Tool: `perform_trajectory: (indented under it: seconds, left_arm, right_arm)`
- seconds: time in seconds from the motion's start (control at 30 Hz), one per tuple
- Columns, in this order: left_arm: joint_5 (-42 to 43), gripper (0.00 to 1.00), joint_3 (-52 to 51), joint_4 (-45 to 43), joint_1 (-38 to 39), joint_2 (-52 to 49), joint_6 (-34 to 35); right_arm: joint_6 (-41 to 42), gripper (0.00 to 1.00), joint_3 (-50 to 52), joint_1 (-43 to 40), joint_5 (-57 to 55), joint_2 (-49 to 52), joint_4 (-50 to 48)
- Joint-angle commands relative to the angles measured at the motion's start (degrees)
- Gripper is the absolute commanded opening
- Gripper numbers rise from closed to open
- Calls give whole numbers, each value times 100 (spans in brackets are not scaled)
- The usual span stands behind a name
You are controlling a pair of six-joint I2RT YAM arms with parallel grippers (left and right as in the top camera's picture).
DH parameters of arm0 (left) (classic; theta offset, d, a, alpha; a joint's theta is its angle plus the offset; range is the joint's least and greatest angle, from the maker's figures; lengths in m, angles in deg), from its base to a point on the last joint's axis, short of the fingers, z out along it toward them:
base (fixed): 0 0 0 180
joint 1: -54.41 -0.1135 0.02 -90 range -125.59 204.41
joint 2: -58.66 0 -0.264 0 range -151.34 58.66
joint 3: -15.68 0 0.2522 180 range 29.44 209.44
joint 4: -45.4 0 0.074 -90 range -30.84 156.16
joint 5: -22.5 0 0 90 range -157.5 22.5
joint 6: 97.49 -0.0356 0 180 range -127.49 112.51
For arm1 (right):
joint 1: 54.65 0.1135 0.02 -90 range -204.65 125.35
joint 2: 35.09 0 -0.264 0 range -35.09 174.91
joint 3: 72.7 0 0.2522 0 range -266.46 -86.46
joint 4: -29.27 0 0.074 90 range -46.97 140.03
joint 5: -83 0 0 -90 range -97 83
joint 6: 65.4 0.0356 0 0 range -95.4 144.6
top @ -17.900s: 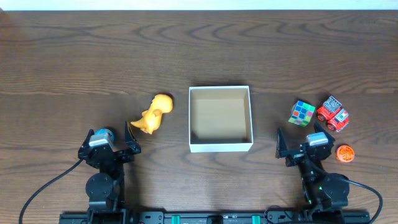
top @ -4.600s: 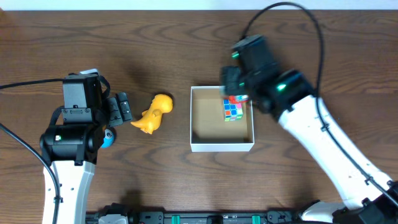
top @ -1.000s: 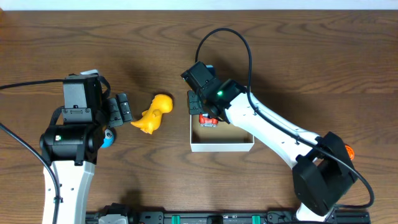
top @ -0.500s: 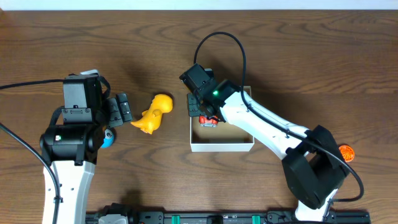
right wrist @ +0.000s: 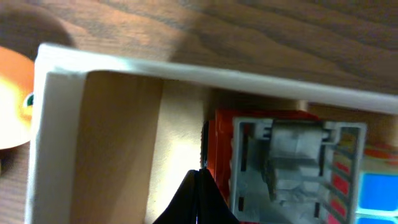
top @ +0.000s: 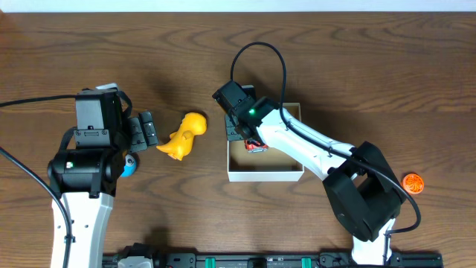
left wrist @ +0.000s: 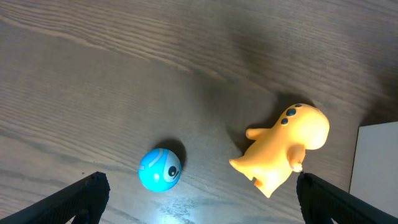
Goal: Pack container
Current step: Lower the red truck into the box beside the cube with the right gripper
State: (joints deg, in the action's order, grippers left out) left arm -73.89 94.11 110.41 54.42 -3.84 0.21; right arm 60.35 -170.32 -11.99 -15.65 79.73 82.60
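Right gripper clenched, empty, tips beside the red truck inside the container. Its arm stretches diagonally over the container. Left gripper spread wide, empty.

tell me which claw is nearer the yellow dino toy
Left. The left claw sits open high above the table, to one side of the yellow dino; the right claw is over the container, on the dino's other side.

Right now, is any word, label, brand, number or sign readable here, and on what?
None can be read.
The blue ball bears pale marks, not letters.
The truck shows no legible label.
The orange disc is too small to tell.
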Motion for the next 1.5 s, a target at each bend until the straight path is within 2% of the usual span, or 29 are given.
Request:
perform_trajectory:
  seconds: [0.0, 0.27, 0.4, 0.67, 0.8, 1.07, 1.33, 1.47]
  left_arm:
    - [-4, 98, 103, 57, -31, 0, 57]
    - [-4, 98, 103, 59, -33, 0, 57]
    - [-4, 98, 103, 59, -33, 0, 57]
    - [-4, 98, 103, 59, -33, 0, 57]
    - [-4, 98, 103, 59, -33, 0, 57]
    - [-4, 98, 103, 57, -31, 0, 57]
    - [-4, 98, 103, 59, -33, 0, 57]
    - [-4, 98, 103, 59, -33, 0, 57]
  right_arm:
    - [68, 2, -105, -79, -330, 26, -22]
    - [240, 2, -105, -111, -625, 26, -11]
    - [273, 10, -105, -111, -579, 26, -22]
    - [-26, 17, -105, -101, -238, 26, -15]
    - [24, 14, -105, -101, -232, 26, -7]
    - [-125, 15, -105, -94, 31, 33, 2]
    - [-109, 1, -105, -96, -42, 160, -48]
    - [-42, 1, -105, -101, -175, 326, -63]
